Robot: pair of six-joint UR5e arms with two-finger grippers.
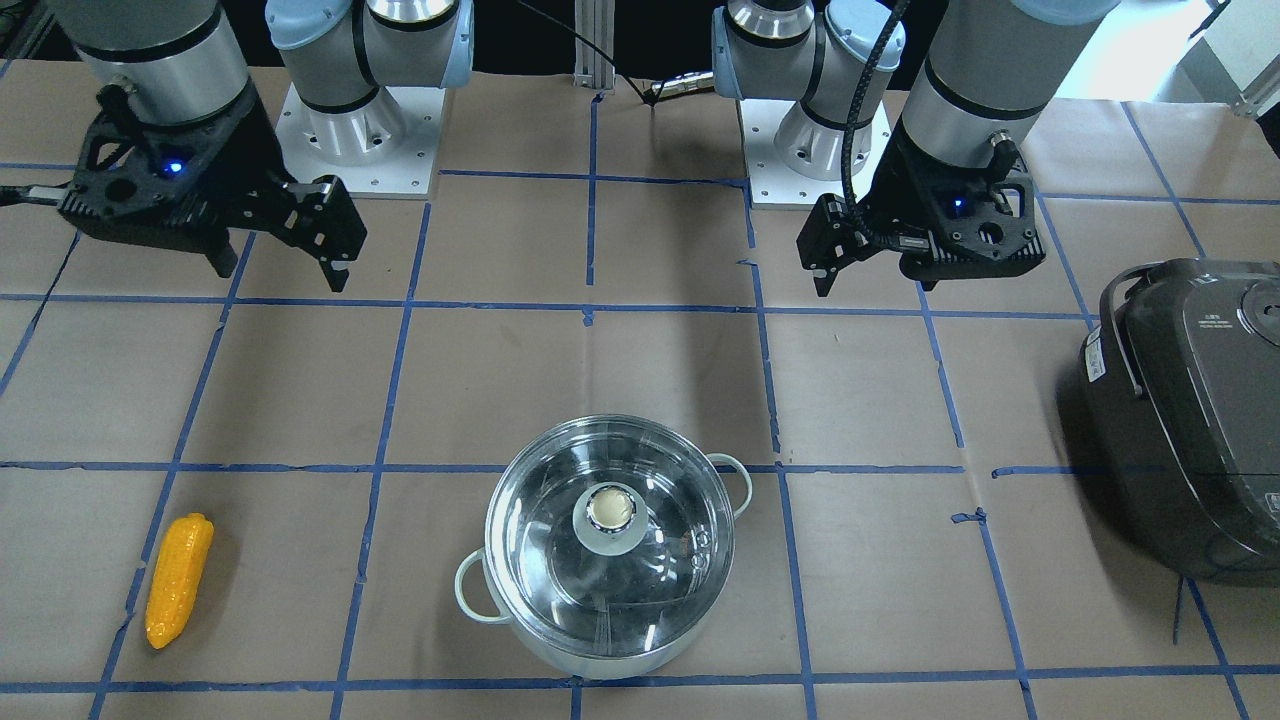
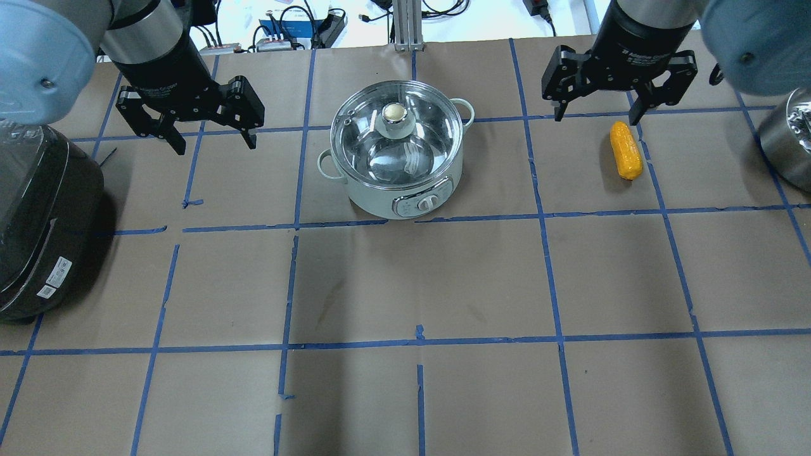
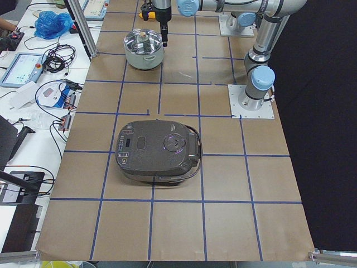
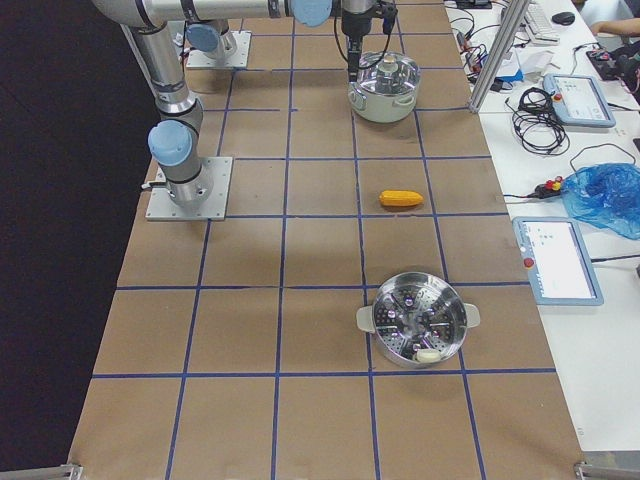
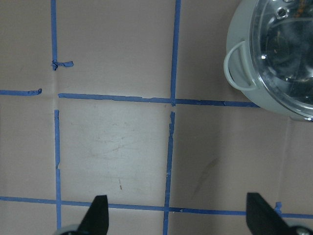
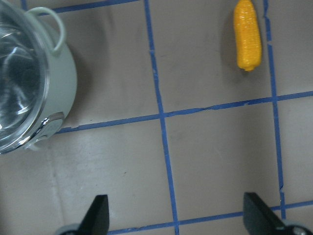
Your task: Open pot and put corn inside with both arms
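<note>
A round shiny steel pot (image 2: 396,183) with two pale loop handles stands on the brown paper tabletop (image 2: 405,285), toward its far side and about midway between the two arms. Its clear glass lid (image 2: 412,152) with a round knob (image 2: 394,113) sits closed on the rim. A control dial shows on the pot's near wall.

A small glossy yellow-orange corn cob (image 2: 625,151) lies flat on the tabletop, well apart from the pot on its right, lengthwise near to far beside a blue tape line (image 2: 652,183).

The left arm (image 2: 161,63) hangs above the tabletop left of the pot, between it and a dark grey rice cooker (image 2: 38,215) at the left end. Its jaws stand wide apart, with nothing between them.

The right arm (image 2: 643,38) hangs above the tabletop between pot and corn, closer to the corn. Its jaws are also spread wide and touch nothing.

At the right end, well apart from the corn, stands a second steel pot with a perforated steamer insert (image 4: 420,320).
</note>
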